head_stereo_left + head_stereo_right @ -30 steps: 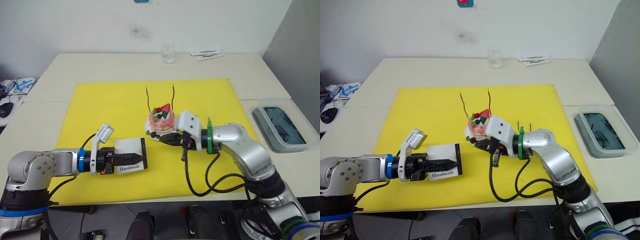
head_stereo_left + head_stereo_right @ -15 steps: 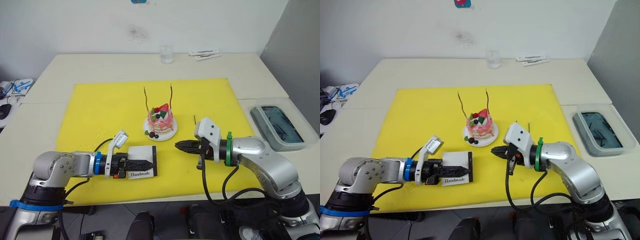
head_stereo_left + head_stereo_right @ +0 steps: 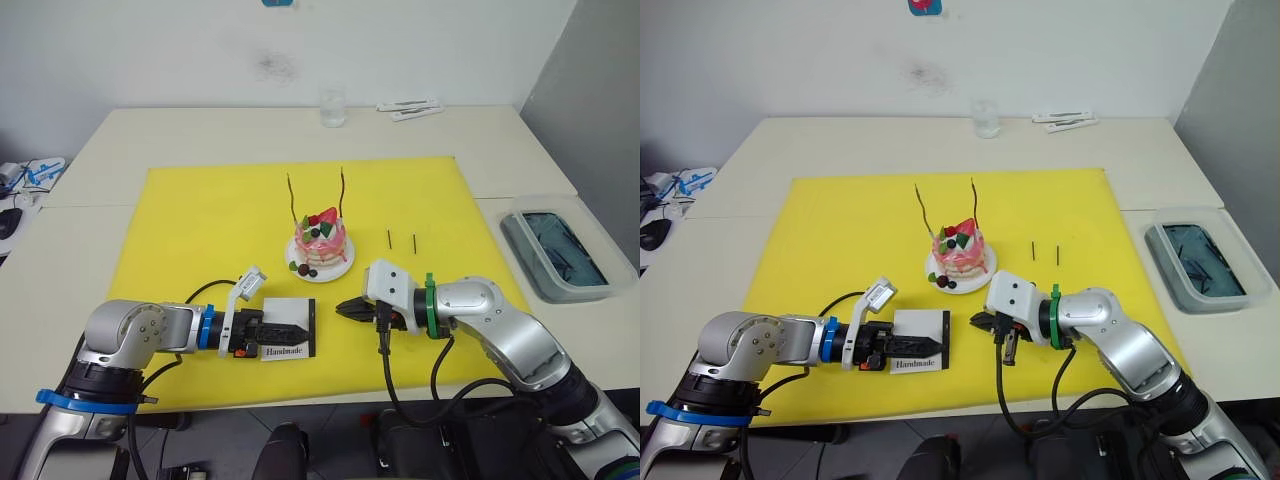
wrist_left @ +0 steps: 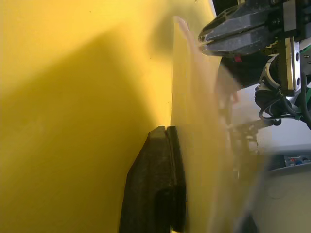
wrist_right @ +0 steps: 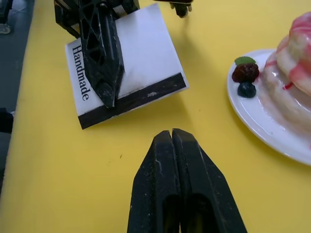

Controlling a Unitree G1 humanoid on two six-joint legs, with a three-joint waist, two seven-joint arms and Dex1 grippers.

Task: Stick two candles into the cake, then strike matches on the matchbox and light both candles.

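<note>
**Two candles in the cake, two matches lying loose on the mat**

Quick count from what we can see: two candles (image 3: 291,196) standing upright in the cake (image 3: 321,241), one on each side of the strawberry, both unlit. Two matches (image 3: 389,239) lie side by side on the yellow mat (image 3: 200,230), just to the right of the cake and a little apart from each other. One matchbox (image 3: 288,327), held just above the mat in front of the cake, black striking strip facing the right arm, "Handmade" along the near edge.

The left pincer (image 3: 285,328) is clamped on the matchbox, one finger lying across its top face. The right pincer (image 3: 347,308) sits just to the right of the box, tips pointing at the striking strip, fingers pressed together. We can't make out anything held between them. It's near the box but not touching it.

Containers: the cake sits on its white plate (image 5: 272,141) with a couple of dark berries and a green leaf at the rim. A clear tub (image 3: 563,255) with something dark inside sits off the mat on the right. A small clear glass (image 3: 334,106) stands at the far side, with a few white strips (image 3: 411,108) near it.

The mat covers the middle of a pale bench (image 3: 150,135), with a white wall behind.
</note>
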